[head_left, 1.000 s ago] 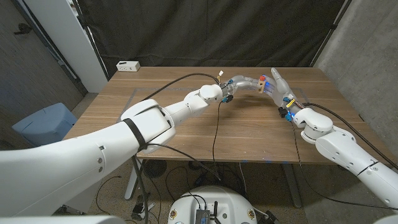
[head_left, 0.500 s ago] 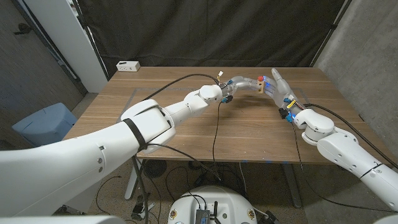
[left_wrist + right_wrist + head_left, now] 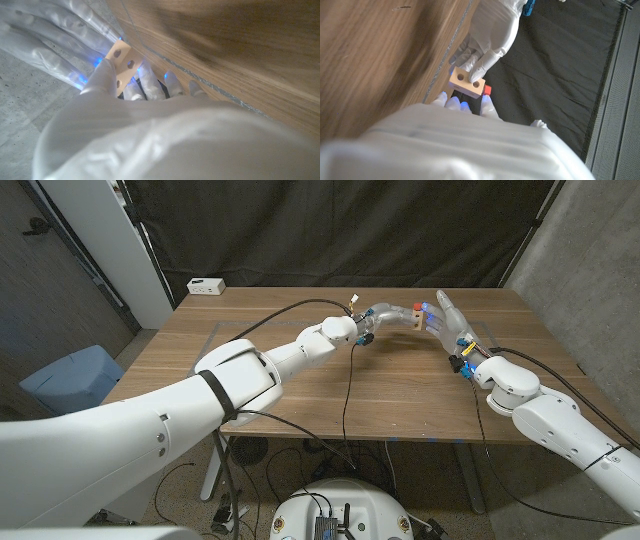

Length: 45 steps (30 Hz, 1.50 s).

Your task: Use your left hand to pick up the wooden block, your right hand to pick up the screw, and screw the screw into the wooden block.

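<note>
The pale wooden block with round holes is held above the far middle of the table by my left hand. My right hand meets it from the other side, its fingers spread beside the block. A small red screw head sits at the block's end, at my right hand's fingertips. The screw's shaft is hidden.
A white box lies at the table's far left corner. A black cable runs from my left wrist across the wooden table to its near edge. A dark curtain hangs behind, and a blue object stands left of the table.
My right wrist and forearm have shifted slightly to the right and toward the near edge. My left hand and the block stay together at the same spot.
</note>
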Available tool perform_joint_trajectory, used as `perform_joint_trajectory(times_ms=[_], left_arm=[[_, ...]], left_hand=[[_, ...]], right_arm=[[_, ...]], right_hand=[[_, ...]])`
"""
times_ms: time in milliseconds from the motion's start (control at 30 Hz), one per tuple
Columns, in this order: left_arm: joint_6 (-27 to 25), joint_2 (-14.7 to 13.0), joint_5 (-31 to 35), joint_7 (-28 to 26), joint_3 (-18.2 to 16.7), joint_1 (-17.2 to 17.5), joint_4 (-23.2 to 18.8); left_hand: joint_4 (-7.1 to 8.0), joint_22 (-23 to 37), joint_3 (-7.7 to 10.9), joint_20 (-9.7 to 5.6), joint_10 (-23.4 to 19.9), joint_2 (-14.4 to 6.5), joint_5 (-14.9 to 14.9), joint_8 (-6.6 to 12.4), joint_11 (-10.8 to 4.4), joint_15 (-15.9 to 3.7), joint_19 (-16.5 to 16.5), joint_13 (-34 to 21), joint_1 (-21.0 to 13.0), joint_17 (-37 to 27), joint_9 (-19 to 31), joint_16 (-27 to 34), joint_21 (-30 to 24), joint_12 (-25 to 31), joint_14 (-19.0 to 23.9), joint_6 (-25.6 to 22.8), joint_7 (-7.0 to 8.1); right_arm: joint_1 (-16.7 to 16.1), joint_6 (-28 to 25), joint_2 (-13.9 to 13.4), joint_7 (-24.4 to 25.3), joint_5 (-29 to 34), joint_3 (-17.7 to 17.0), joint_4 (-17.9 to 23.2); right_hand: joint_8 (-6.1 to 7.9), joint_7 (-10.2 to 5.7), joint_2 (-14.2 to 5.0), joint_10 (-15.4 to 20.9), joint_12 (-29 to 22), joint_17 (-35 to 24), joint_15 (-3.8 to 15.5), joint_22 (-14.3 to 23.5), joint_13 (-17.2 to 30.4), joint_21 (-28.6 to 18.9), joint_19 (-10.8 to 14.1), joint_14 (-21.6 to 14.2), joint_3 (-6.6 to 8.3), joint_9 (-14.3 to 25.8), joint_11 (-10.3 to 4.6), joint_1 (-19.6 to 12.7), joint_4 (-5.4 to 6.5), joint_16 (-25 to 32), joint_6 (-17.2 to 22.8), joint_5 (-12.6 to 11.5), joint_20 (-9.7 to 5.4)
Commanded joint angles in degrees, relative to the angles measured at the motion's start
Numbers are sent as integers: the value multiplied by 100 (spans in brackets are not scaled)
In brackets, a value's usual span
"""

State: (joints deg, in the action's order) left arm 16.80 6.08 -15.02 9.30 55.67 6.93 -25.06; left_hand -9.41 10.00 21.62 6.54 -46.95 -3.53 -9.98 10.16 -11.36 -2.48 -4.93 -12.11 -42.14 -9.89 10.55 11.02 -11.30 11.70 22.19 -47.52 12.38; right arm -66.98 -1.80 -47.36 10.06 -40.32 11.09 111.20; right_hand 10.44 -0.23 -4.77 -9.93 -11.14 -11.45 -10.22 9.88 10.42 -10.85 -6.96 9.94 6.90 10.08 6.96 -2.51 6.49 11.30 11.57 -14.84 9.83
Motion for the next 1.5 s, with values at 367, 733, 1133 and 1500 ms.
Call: perform_joint_trajectory(times_ms=[367, 733, 1133, 1500], left_arm=[[-32, -5, -7, -13, 11, -30, 0], [-10, 1, -1, -6, 19, -42, 0], [233, -19, 42, 71, 20, 0, 0], [564, -50, 82, 167, -13, 72, 0]], left_hand=[[66, 24, 66, 17, -13, -2, -28, 63, -15, -403, -45, -10, 9, -11, 15, 13, -7, 15, 72, -159, 51], [66, 24, 67, 23, 5, -4, -28, 68, 5, -402, -50, -11, 6, -11, 16, 13, -8, 8, 73, -173, 51], [68, 24, 62, 24, -1, 2, -27, 63, -5, -400, -45, -10, 9, -12, 15, 12, -6, 10, 70, -162, 50], [71, 24, 56, 22, -8, 5, -26, 70, 5, -404, -46, -10, 15, -13, 15, 13, -6, 13, 71, -179, 50]], right_arm=[[-228, -111, -97, 167, 16, -177, 287], [-327, -155, -173, 211, -7, -395, 270], [-201, -128, -144, 14, -56, -397, -2], [-11, 2, -62, -193, -66, -280, -261]], right_hand=[[27, -1, -29, -785, -28, -17, 14, 10, 12, -26, -15, 1141, 3, 3, -9, -5, 35, 35, 63, -34, 17], [19, 11, -29, -779, -25, -16, 14, 10, 12, -28, -9, 1126, 4, 4, -4, -10, 34, 39, 54, -36, 22], [-11, 25, -19, -783, -18, -16, 8, 10, 13, -29, -5, 1134, -2, 3, -9, -10, 35, 34, -21, -37, 26], [-23, 9, -5, -828, 2, -18, 7, 9, 13, -27, -8, 1147, -11, 3, -3, -4, 37, 28, -76, -37, 34]])
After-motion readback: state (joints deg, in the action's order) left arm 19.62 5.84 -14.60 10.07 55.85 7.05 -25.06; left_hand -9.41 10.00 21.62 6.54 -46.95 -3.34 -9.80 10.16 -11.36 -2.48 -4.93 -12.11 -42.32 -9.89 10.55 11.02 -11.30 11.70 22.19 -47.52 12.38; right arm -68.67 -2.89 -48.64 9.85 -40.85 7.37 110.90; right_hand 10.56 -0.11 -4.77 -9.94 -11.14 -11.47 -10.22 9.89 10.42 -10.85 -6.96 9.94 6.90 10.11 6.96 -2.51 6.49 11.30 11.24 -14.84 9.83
